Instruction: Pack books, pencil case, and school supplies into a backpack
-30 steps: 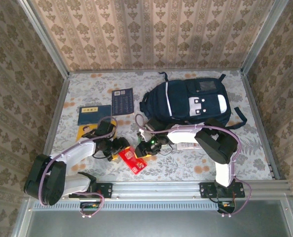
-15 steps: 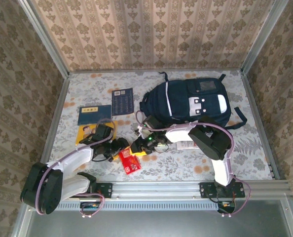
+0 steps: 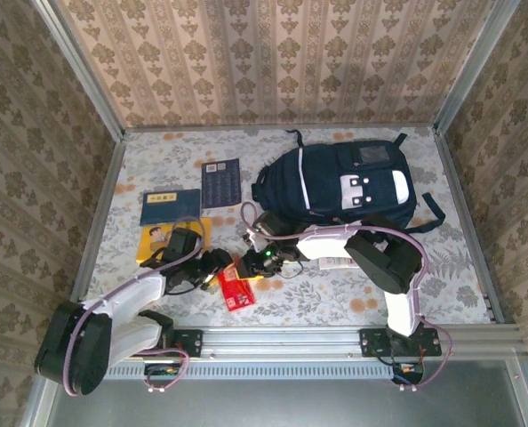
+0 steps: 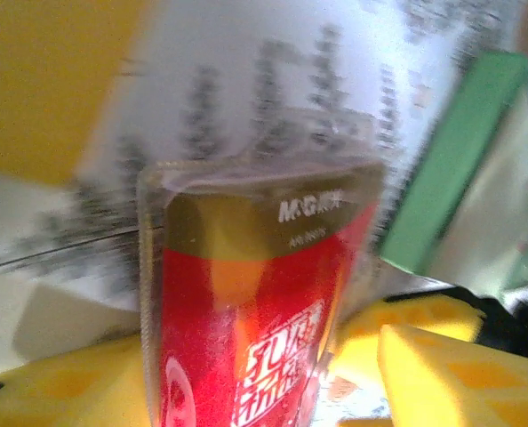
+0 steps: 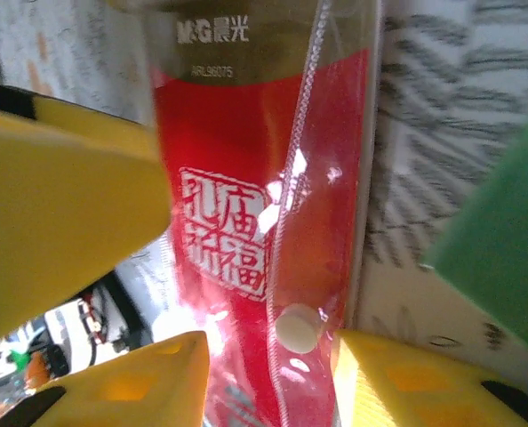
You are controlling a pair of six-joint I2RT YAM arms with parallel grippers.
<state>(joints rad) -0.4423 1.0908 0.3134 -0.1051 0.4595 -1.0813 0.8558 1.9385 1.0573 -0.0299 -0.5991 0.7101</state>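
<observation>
The red packet (image 3: 237, 286) stands tilted on the cloth between my two grippers. In the right wrist view my right gripper (image 5: 271, 356) has a yellow finger (image 5: 148, 382) against each long edge of the packet (image 5: 246, 205). My left gripper (image 3: 216, 265) faces it from the left. In the left wrist view its jaws (image 4: 264, 378) stand wide on either side of the packet (image 4: 246, 311). The pale green pad (image 4: 451, 169) lies just beyond. The navy backpack (image 3: 344, 182) lies at the back right. The navy book (image 3: 220, 182), blue book (image 3: 170, 206) and orange-yellow book (image 3: 156, 237) lie at the left.
A white packet with red print (image 3: 335, 263) lies half under the right forearm. The patterned cloth (image 3: 335, 302) is bare at the front right. Metal side rails (image 3: 100, 205) and the front rail (image 3: 291, 338) bound the table.
Both grippers have drawn together around the red packet and narrowed their jaws. The packet has tipped up, looking shorter than before.
</observation>
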